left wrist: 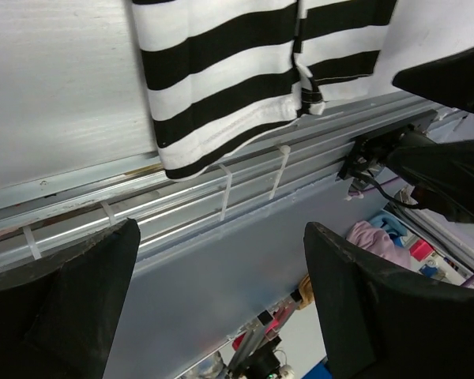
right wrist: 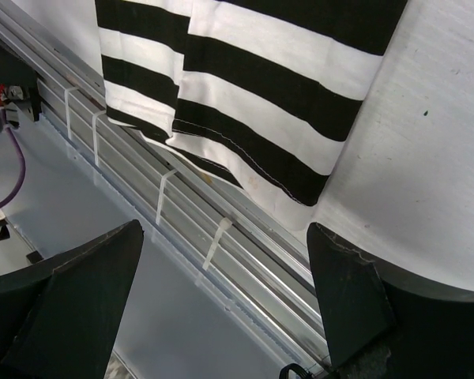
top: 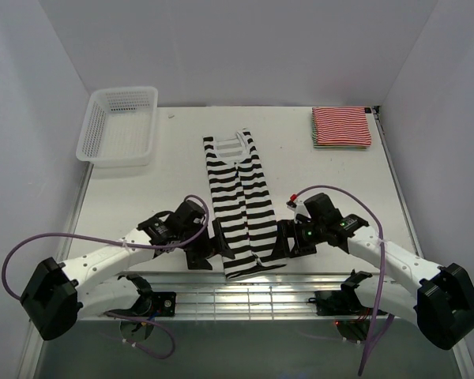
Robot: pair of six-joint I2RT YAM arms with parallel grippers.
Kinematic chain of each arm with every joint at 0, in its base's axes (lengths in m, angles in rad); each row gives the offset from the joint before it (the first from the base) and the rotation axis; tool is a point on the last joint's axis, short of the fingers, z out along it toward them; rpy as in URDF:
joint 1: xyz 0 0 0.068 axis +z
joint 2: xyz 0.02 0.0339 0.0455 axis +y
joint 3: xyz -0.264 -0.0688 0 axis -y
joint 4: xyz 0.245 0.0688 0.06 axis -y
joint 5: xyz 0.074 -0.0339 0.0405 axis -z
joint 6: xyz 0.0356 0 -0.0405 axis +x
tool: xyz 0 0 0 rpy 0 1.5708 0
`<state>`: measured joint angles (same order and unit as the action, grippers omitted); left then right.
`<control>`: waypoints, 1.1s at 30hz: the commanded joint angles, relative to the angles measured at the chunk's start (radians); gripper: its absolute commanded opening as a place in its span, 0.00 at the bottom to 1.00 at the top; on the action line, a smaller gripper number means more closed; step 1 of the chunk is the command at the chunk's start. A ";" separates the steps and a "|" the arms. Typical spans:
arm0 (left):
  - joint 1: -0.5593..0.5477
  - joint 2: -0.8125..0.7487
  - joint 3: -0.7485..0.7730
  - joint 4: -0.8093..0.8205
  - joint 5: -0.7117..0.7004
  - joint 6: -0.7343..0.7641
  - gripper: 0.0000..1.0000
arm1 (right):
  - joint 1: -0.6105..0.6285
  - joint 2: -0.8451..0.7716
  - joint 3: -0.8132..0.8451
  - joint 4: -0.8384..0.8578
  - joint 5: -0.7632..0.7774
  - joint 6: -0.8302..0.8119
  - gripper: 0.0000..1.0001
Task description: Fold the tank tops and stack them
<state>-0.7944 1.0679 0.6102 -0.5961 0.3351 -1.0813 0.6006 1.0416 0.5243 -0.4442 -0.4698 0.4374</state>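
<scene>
Black top [top: 238, 207]: it lies flat mid-table [top: 142, 197], folded lengthwise into a narrow strip. The straps are at the far end and the hem is at the near edge, lapping a little over the rail [left wrist: 71, 207].
Other tops: the red top [top: 341, 126] sits folded at the far right corner. A greenish edge shows beneath it, probably the green top [top: 344, 146] (too small for you to be sure).
Left tool [top: 208, 251]: spread wide and empty, just beside the strip's left hem corner.
Right tool [top: 288, 241]: also spread wide and empty, just beside the right hem corner.
Feel: expect a light, limp cloth that sags between your two holds and drags on the table rather than sliding cleanly. It isn't fragile, so you can pinch firmly.
Layers: the strip is doubled over itself. A shallow pinch may catch only the top ply and let the fold fall open.
Where to hold: take the two hem corners, one per tool, biting deep enough to gather every layer (the overhang at the rail gives your lower finger a way under).
Carry: keep both holds level and apart, so the strip stays taut across its width as you bring the hem toward the straps.
</scene>
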 commanded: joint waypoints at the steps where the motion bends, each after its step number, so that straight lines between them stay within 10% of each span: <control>1: -0.014 0.056 -0.033 0.048 0.036 -0.043 0.93 | -0.012 -0.005 0.000 0.010 0.007 -0.005 0.90; 33: -0.043 0.288 -0.113 0.311 0.082 -0.143 0.42 | -0.058 0.081 -0.118 0.131 -0.052 0.035 1.00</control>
<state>-0.8307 1.3624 0.4652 -0.3244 0.4049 -1.2232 0.5468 1.1038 0.4381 -0.3534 -0.5182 0.4660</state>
